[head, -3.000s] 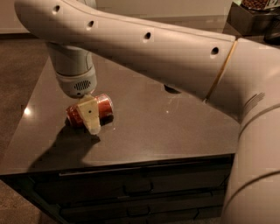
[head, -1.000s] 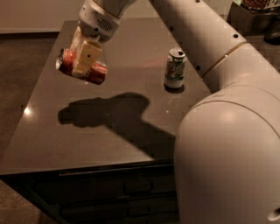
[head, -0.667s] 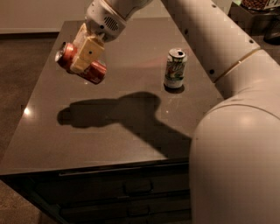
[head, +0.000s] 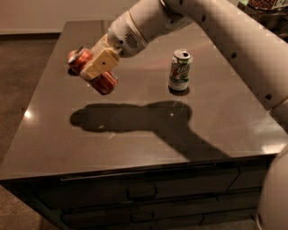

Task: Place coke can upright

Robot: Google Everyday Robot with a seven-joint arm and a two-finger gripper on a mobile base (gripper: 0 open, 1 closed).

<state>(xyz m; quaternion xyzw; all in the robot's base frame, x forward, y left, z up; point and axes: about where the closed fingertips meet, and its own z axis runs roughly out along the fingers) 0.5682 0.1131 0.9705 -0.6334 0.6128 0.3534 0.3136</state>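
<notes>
My gripper (head: 98, 67) is over the far left part of the table (head: 216, 121), clamped on the coke can (head: 106, 82). The can sits crosswise between my cream-coloured fingers (head: 104, 60). One end sticks out on each side of them. The silver top points up and to the far left, and the red body slants down to the near right, so the can is tilted and not upright. I hold it clear of the table top. Its shadow (head: 96, 119), joined with that of my arm, falls on the surface nearer than the can and runs off to the right.

To the right of my gripper, well apart from it, a white-and-green can (head: 181, 69) stands upright on the table with its silver top showing. My arm (head: 234, 40) reaches in from the right, passing above and behind that can.

The table top is dark, smooth and glossy, with small bright glints near its left edge and in the middle. Below its near edge is a front of dark drawers (head: 144, 193). Brown floor (head: 22, 67) lies to the left of the table, and a pale wall (head: 45, 13) runs along the far side. At the far right corner there is something dark (head: 267, 4) that I cannot make out.
</notes>
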